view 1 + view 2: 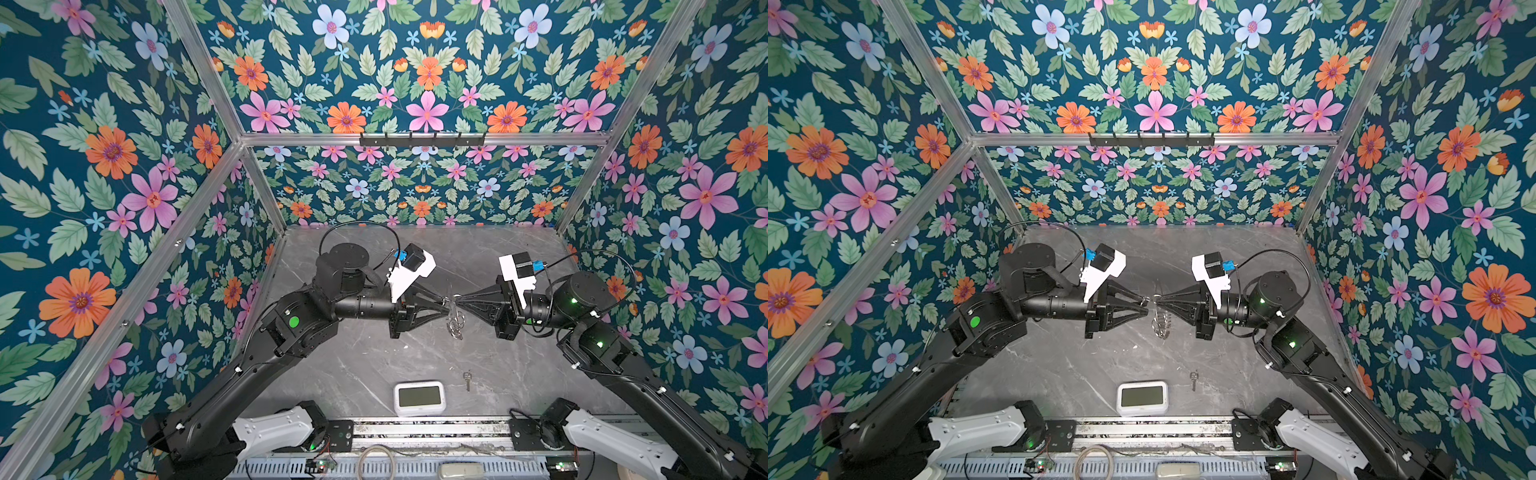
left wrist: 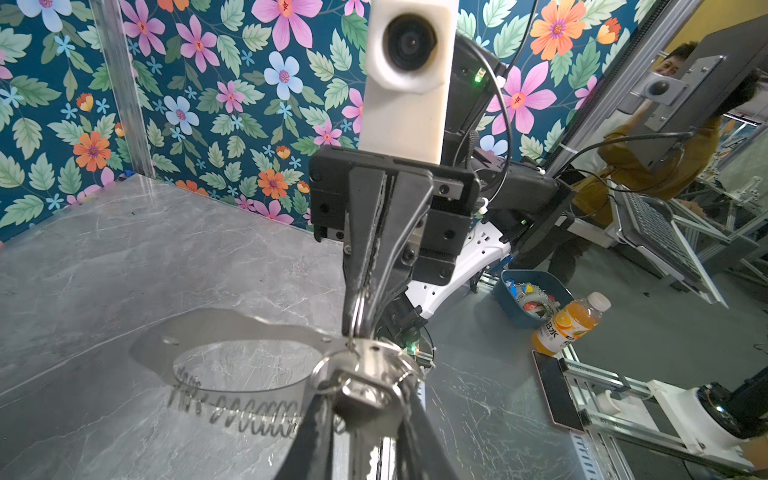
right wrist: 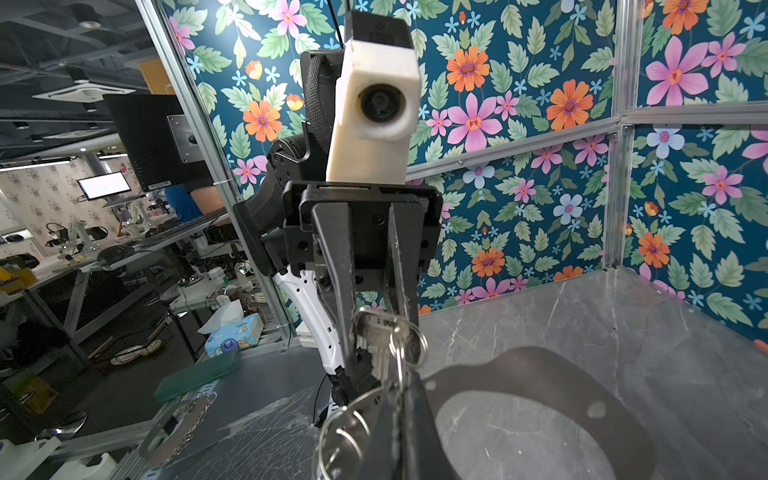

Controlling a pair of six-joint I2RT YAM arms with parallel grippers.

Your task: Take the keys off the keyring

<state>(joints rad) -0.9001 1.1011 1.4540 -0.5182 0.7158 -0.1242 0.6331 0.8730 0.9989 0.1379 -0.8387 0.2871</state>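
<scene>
**Two-arm separation of a key from its ring, shown from above and from both wrists.** The left gripper (image 1: 447, 300) and right gripper (image 1: 459, 298) meet tip to tip in the air above the table (image 1: 365, 365). They are well beyond the white clock (image 1: 419, 397), on the side away from the arm bases.

- **Left jaws:** narrow, pinching the head of the held key (image 3: 376, 332).
- **Right jaws:** fully closed on a small split ring (image 2: 356, 309), which seems to pass through that key's head.
- **Keyring (image 1: 455, 323):** a translucent C-shaped plate edged with small rings. It hangs below the two tips, clear of the table and likewise beyond the clock.
- **Loose key (image 1: 468, 380):** flat on the table just beside the clock, on its right-arm side and not touching it. One key thus appears freed, with one left to remove.

**Likely hazards:**
- The smooth key head may slip from the narrow pinch if the pull runs out of line with the ring's coil.
- The thin ring may twist out of the closed jaws, letting the plate drop towards the clock.
- The hanging plate may swing and drag the ring askew
</scene>
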